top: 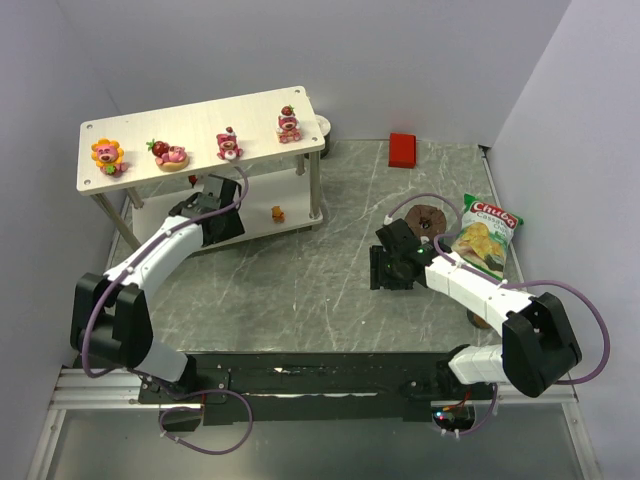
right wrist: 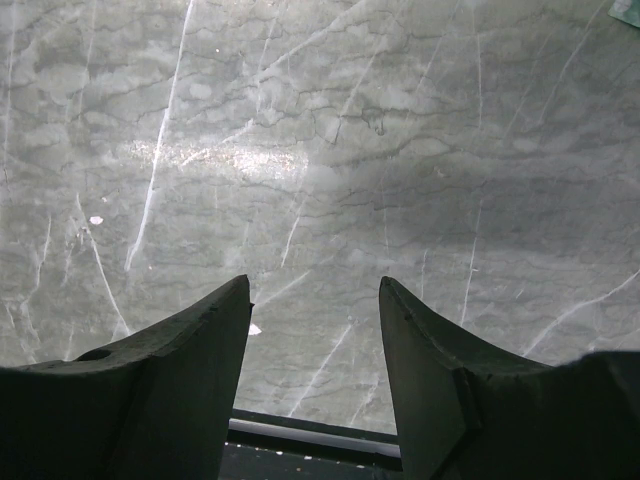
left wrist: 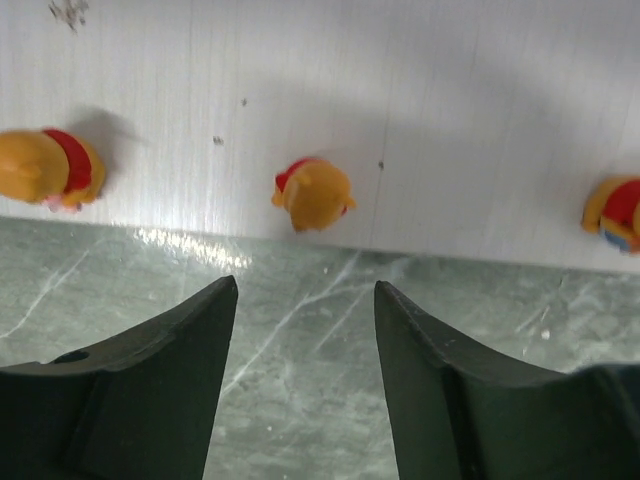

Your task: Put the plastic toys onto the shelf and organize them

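Top external view: the shelf (top: 200,120) carries the flower-faced toy (top: 107,154) and three strawberry bears (top: 228,144) in a row on its upper board, and the left gripper (top: 210,197) is down at the lower board. Left wrist view: jaws apart and empty, three small orange bears (left wrist: 314,194) near the board's edge, the middle one dead ahead. They look tiny, light, hard and slick, so pinch gently across the body. Right wrist view: right gripper (right wrist: 313,290) parted, holding nothing, over the marbled table (right wrist: 320,130).

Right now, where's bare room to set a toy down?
Shelf: lower board is bare either side of the middle orange bear; top board bare behind its four toys in a row. Table is bare between shelf and right pincer.
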{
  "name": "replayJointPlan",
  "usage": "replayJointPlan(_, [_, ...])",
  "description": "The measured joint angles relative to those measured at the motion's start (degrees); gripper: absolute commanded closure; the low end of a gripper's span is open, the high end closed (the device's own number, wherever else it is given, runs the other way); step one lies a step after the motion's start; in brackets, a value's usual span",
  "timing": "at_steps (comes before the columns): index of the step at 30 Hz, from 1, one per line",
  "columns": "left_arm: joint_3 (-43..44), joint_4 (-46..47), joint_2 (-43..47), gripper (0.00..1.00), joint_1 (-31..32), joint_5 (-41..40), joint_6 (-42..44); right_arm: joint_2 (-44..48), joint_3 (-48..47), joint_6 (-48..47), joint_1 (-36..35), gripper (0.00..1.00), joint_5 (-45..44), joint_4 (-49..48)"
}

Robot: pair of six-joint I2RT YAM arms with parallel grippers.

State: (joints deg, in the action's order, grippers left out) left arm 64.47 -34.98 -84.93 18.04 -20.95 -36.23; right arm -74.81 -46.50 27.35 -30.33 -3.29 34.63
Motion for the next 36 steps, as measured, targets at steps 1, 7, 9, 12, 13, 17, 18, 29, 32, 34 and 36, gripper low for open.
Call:
replayJointPlan(1, [-0.44, -0.04, 0.5, 0.34, 0.07, 0.35, 0.02, 0.0, 0.0, 0.0, 0.0, 0.39, 0.0, 0.0])
replayJointPlan(7, [-6.27, -0.46, 7.91, 0.24, 2.36, 4.13, 0.04, 0.0, 0.0, 0.04, 0.0, 0.38, -0.02, 0.0])
replayJointPlan(9, [-8.83, -1.14, 12.5, 0.21, 3.98, 5.81, 0.02, 0.04, 0.0, 0.22, 0.0, 0.38, 0.0, 0.0])
replayJointPlan(12, [-11.45, -0.79, 21.22, 0.01, 6.36, 8.22, 0.04, 0.5, 0.0, 0.46, 0.0, 0.37, 0.2, 0.04])
replayJointPlan(13, [-12.22, -0.44, 24.35, 0.03, 7.02, 9.14, 0.09, 0.9, 0.0, 0.61, 0.0, 0.37, 0.28, 0.04])
replayJointPlan(17, [-14.99, -0.02, 36.3, 0.04, 8.74, 12.13, -0.57, 3.69, 0.02, 1.36, 0.0, 0.36, 0.81, 0.07])
replayJointPlan(18, [-15.65, -0.17, 39.1, 0.04, 8.96, 12.33, -0.85, 4.66, 0.02, 1.57, 0.0, 0.36, 0.9, 0.04])
replayJointPlan(29, [-13.7, -6.97, 58.49, 0.04, 8.96, 9.42, -2.84, 16.74, -1.25, 2.14, 0.0, 0.31, 0.68, 0.7])
replayJointPlan(32, [-10.99, -9.29, 59.01, 0.04, 8.96, 7.72, -2.75, 19.15, -2.86, 2.14, 0.0, 0.3, 0.5, 0.68])
replayJointPlan(34, [-9.49, -10.56, 59.34, 0.04, 8.96, 6.64, -2.43, 21.14, -3.93, 2.16, 0.0, 0.3, 0.44, 0.72])
replayJointPlan(36, [-8.59, -11.32, 60.08, 0.04, 8.96, 5.62, -2.25, 22.91, -4.79, 2.19, 0.0, 0.3, 0.44, 0.68])
